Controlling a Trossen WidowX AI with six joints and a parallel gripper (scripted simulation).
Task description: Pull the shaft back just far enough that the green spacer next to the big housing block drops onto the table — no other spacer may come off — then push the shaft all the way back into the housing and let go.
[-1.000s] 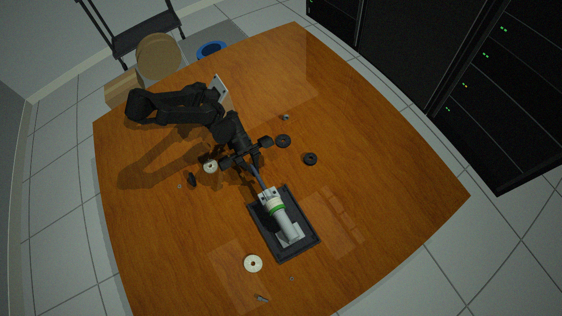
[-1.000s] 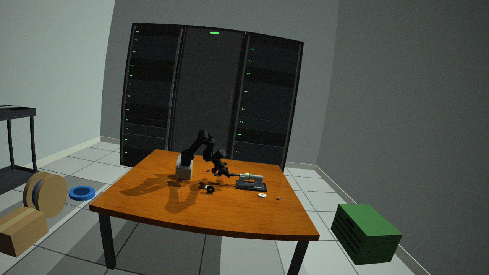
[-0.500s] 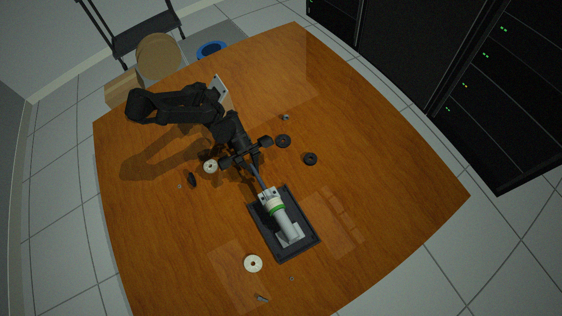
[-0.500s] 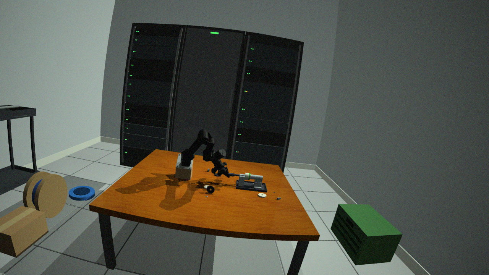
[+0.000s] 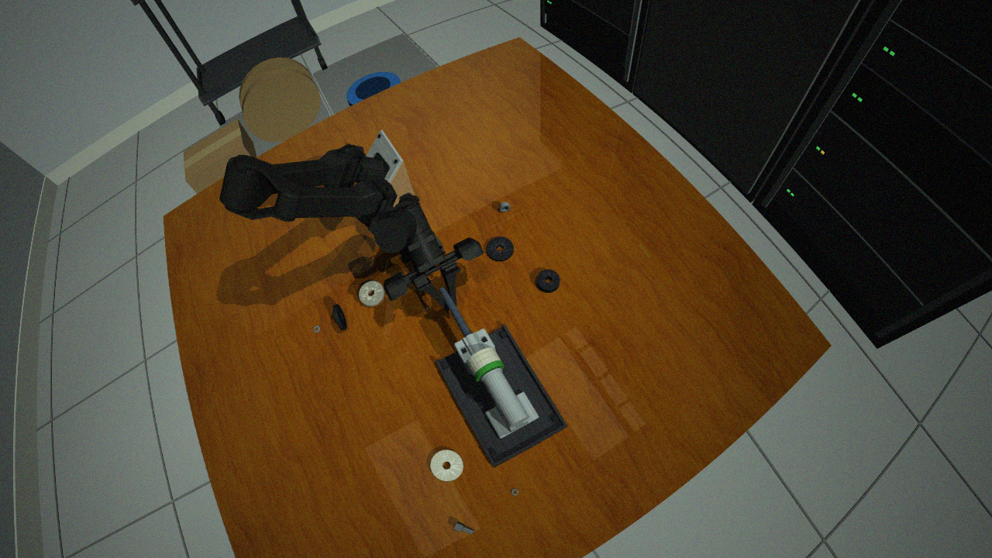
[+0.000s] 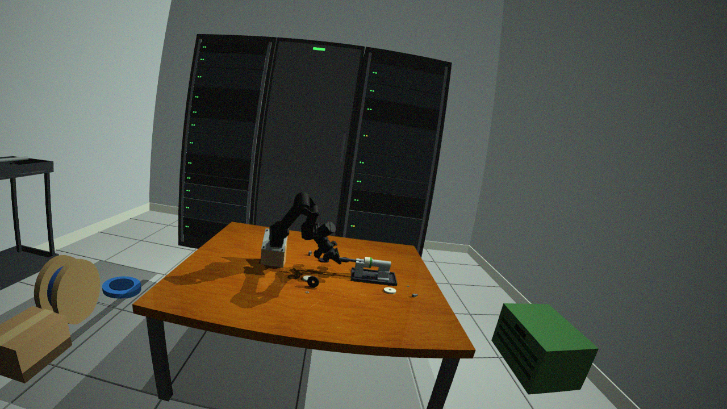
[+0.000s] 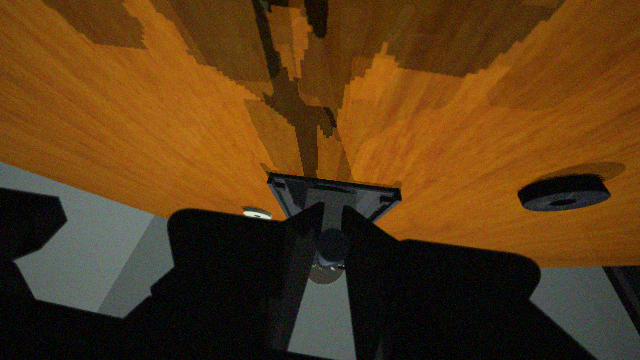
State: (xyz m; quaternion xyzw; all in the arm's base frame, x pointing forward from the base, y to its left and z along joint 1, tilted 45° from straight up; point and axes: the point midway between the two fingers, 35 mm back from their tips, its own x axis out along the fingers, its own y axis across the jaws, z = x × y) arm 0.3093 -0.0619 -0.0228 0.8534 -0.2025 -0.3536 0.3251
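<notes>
The blue-grey shaft (image 5: 458, 318) (image 6: 347, 259) (image 7: 333, 245) runs from my gripper into the near end of the light grey bracket (image 5: 463, 351) (image 6: 358, 267). My gripper (image 5: 446, 294) (image 7: 333, 210) is shut on the shaft's outer end. The green spacer (image 5: 489, 369) is in line between the cream spacers (image 5: 483, 358) and the big pale housing (image 5: 505, 396) (image 6: 381, 266). It is still up in the row, not on the table. The fixture stands on a dark base tray (image 5: 518, 358) (image 7: 385, 190). The shaft inside the spacers and housing is hidden.
Black discs (image 5: 490, 248) (image 5: 540, 280) (image 7: 565, 186) lie right of the gripper in the top view. A white disc (image 5: 364, 288) and a tilted black disc (image 5: 338, 317) are at its left. Another white disc (image 5: 436, 463) (image 6: 385, 290) lies beside the tray. A small grey part (image 5: 463, 528) lies farther off.
</notes>
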